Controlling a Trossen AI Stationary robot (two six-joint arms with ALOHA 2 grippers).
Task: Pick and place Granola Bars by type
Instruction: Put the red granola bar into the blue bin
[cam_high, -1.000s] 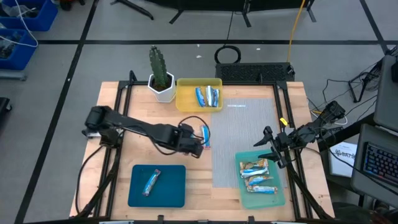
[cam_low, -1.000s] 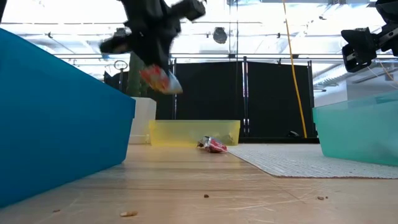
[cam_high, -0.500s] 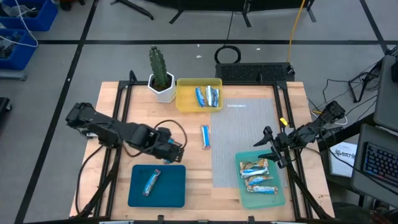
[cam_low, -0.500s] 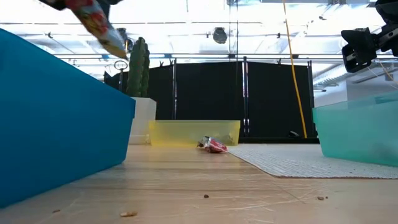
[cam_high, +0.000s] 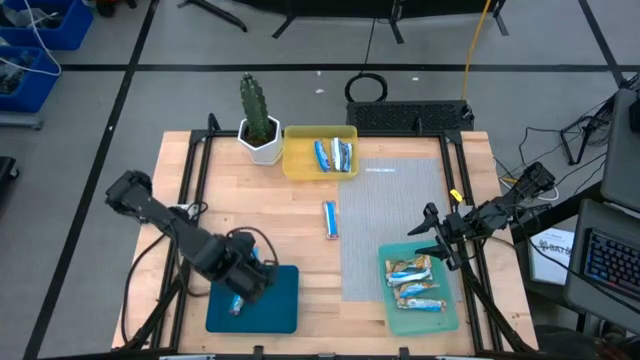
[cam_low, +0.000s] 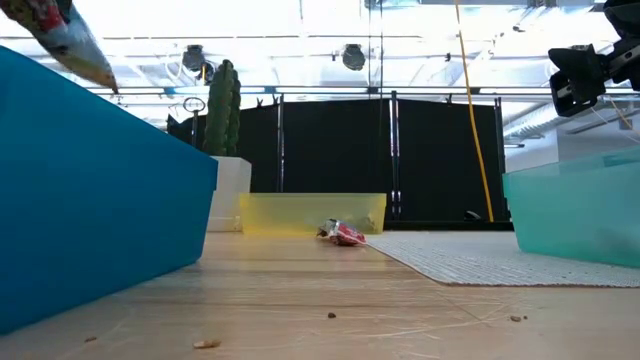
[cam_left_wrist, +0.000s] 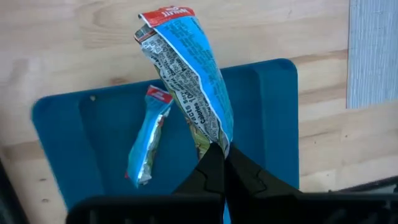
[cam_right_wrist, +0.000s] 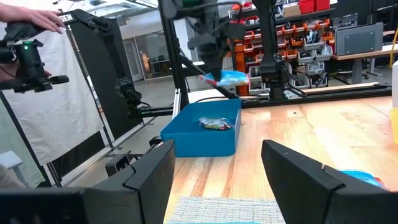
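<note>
My left gripper (cam_left_wrist: 222, 163) hangs over the dark blue tray (cam_high: 275, 310) at the table's near left, shut on a blue-and-red granola bar (cam_left_wrist: 186, 74). The low view shows this bar high at its upper left (cam_low: 65, 40). A second blue bar (cam_left_wrist: 146, 137) lies flat in that tray. One more bar (cam_high: 329, 219) lies on the wood at the table's middle. At the right edge my right gripper (cam_high: 428, 240) waits open and holds nothing. The yellow tray (cam_high: 296, 160) and the light teal tray (cam_high: 450, 318) hold more bars. My left gripper pinches one end of the blue-and-red bar (cam_left_wrist: 219, 144) between its two fingers. The fingers come from above, pointing steeply down. The bar reaches out past the fingertips at a slant and is lifted clear of the tray.
A potted cactus (cam_high: 257, 115) stands at the far left beside the yellow tray. A grey mat (cam_high: 390, 225) covers the right half of the table. A person's hand (cam_right_wrist: 43, 18) shows in the room beyond the table.
My left gripper has carried the bar from the table's middle toward the near left, to above the dark blue tray, rising a little and rolling about its own axis. It has stayed shut on the bar.
</note>
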